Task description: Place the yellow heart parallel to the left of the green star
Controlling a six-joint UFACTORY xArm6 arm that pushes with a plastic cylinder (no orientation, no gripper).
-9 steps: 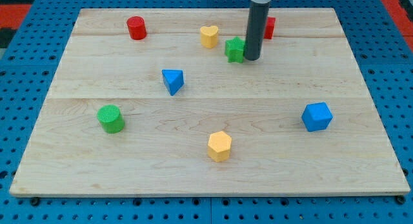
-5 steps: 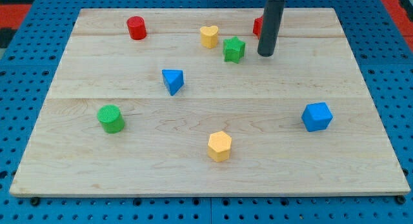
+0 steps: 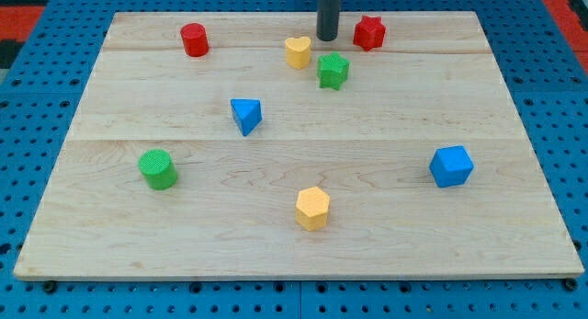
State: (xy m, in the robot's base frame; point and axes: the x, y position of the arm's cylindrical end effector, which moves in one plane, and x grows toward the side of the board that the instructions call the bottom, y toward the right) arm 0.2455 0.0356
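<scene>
Bright, even overhead light, sharp focus throughout, with only small soft shadows under the blocks and no glare.

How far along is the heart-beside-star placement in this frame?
Partly done: the yellow heart already sits to the view's left of the green star, close but apart, and slightly nearer the view's top. In hand: my tip stands just above and between them, touching neither. Left: nudging the heart down level with the star.

Dark rod upright at the view's top centre, my tip (image 3: 328, 38) down on the board
</scene>
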